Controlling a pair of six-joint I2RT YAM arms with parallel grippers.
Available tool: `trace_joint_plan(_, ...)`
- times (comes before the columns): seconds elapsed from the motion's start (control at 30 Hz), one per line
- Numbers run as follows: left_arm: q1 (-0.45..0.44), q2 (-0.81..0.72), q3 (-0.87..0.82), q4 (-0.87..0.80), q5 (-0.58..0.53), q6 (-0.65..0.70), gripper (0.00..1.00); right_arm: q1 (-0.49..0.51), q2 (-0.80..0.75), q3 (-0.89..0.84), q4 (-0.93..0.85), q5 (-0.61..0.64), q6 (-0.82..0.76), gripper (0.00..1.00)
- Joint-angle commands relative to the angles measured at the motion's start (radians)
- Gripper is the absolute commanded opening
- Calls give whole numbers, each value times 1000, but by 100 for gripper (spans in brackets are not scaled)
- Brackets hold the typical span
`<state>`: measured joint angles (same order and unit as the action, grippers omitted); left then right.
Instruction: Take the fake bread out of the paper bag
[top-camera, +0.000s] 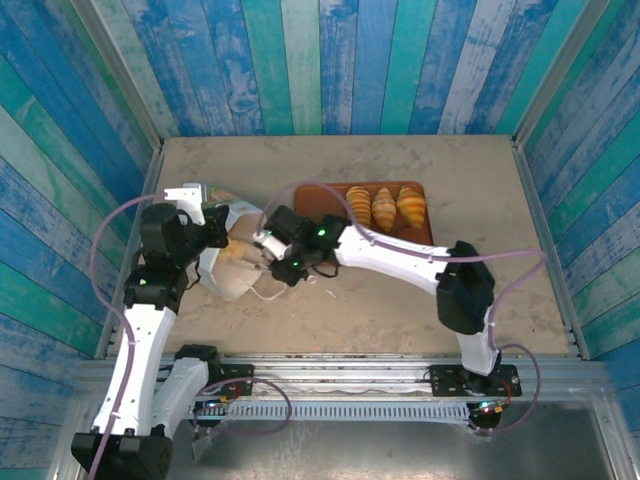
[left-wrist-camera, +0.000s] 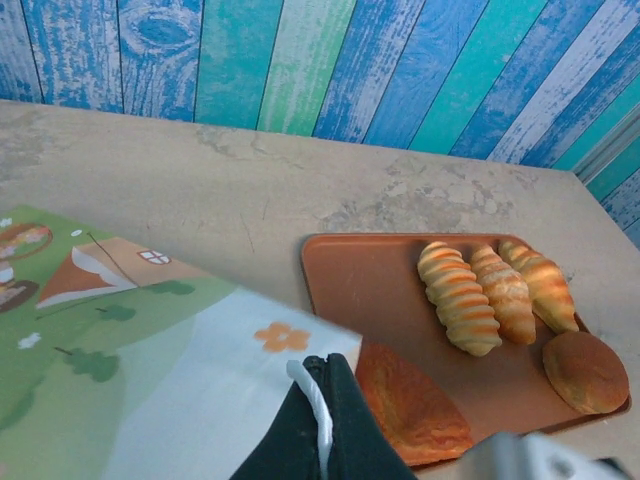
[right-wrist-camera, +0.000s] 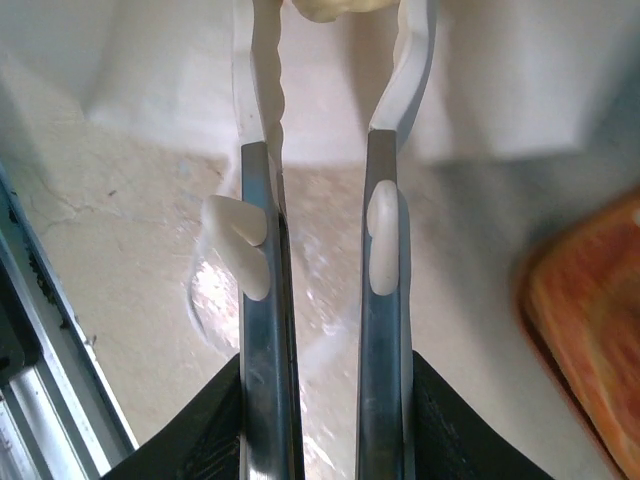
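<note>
The right gripper (top-camera: 262, 245) is in the mouth of the bag (top-camera: 238, 285), its jaws narrow around a pale piece of bread (right-wrist-camera: 335, 6) at the tips. The left gripper (left-wrist-camera: 322, 372) is closed on the white handle (left-wrist-camera: 318, 415). The bag is held up tilted by its handle, beside the tray (left-wrist-camera: 370, 280). The tray holds five more pieces (left-wrist-camera: 462, 298).

Left gripper (left-wrist-camera: 322, 378) pinching paper bag (left-wrist-camera: 150, 350) handle (left-wrist-camera: 312, 398); five fake bread (left-wrist-camera: 460, 300) pieces on tray (left-wrist-camera: 370, 280).
</note>
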<state>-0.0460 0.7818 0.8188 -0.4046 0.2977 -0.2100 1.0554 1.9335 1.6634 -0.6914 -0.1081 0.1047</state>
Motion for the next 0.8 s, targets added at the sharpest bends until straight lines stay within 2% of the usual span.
trace_joint_plan(0.0,-2,13,-2,72,20,-15,0,-24,-58,-73,11,-104,32,38)
trace_joint_plan(0.1,-2,11,-1,78,36,-11,0,-38,-66,-116,25,-131,47,42)
trace_joint_plan(0.33,-2,6,0,83,77,-21,0,-37,-34,-76,33,-155,33,47)
trace_joint_plan(0.53,-2,-3,1,91,91,-34,0,-5,-78,-92,22,6,-104,48)
trace_joint_plan(0.63,-2,-2,4,90,93,-29,0,-6,-65,-80,4,-11,-139,47)
trace_joint_plan(0.77,-2,-4,3,89,104,-27,0,-32,-27,-55,1,-83,-103,47)
